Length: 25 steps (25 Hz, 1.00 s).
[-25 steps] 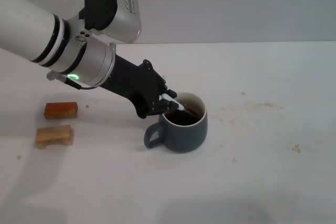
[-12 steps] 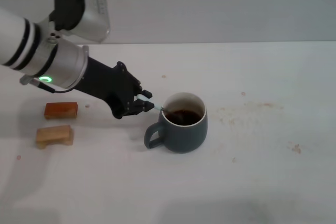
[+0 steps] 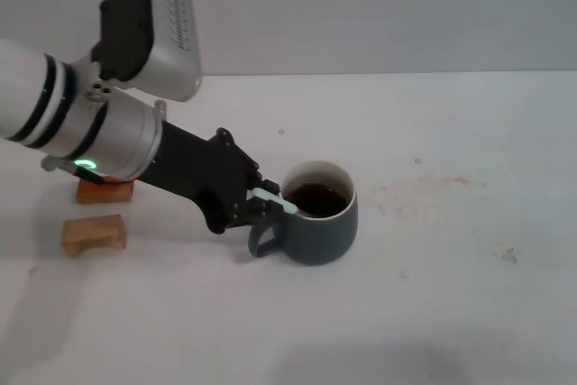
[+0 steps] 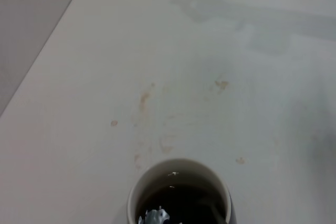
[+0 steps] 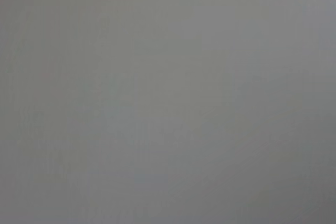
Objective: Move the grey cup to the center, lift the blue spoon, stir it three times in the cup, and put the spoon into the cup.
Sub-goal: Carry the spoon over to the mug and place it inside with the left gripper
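The grey cup (image 3: 320, 227) stands near the middle of the white table with its handle to the left, and it holds dark liquid. My left gripper (image 3: 257, 203) is at the cup's left rim, just above the handle, shut on the blue spoon (image 3: 273, 198). The spoon's pale handle points toward the rim, and its bowl is hidden from the head view. In the left wrist view the cup's white rim (image 4: 178, 163) shows at the picture's edge, with a shiny bit of the spoon (image 4: 156, 216) in the liquid. My right gripper is out of view.
An orange-brown wooden block (image 3: 104, 192), partly behind my left arm, and a tan wooden block (image 3: 92, 233) lie at the left. Faint brown stains (image 3: 424, 188) mark the table to the right of the cup. The right wrist view shows only plain grey.
My left gripper shifted a little to the left with the spoon, then came back to the cup's left rim, now nearer the handle. The cup has stayed put.
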Tool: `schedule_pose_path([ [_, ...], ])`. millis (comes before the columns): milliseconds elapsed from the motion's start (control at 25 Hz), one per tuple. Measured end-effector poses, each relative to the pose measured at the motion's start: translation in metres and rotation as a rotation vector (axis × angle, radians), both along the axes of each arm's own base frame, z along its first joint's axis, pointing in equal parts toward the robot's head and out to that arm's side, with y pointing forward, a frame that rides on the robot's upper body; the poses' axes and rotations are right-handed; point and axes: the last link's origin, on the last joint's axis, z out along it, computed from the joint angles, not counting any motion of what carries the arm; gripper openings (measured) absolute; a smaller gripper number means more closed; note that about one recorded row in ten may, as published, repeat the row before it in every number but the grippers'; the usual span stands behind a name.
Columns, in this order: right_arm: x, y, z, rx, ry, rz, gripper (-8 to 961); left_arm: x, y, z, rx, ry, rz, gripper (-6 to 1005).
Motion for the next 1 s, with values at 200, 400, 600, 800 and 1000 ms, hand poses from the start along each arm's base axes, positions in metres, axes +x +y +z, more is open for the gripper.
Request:
schedule_pose_path([
  [200,0.001,-0.001,-0.002,-0.006,0.0,-0.003,12,0.009,0.003,-0.011,-0.004,-0.002,-0.026,179],
  [400,-0.001,-0.003,-0.003,0.003,-0.001,0.004,11,0.013,0.014,-0.022,0.002,-0.003,-0.034,178],
  [600,-0.002,-0.004,-0.004,0.003,-0.002,0.004,11,0.011,0.023,-0.022,0.026,-0.003,-0.034,178],
  [800,-0.003,-0.003,-0.003,0.005,-0.006,0.005,11,0.001,0.031,-0.006,0.071,-0.009,-0.003,177],
  [1000,-0.003,-0.002,-0.002,0.007,-0.019,0.003,11,-0.012,0.025,0.005,0.071,-0.022,0.042,179],
])
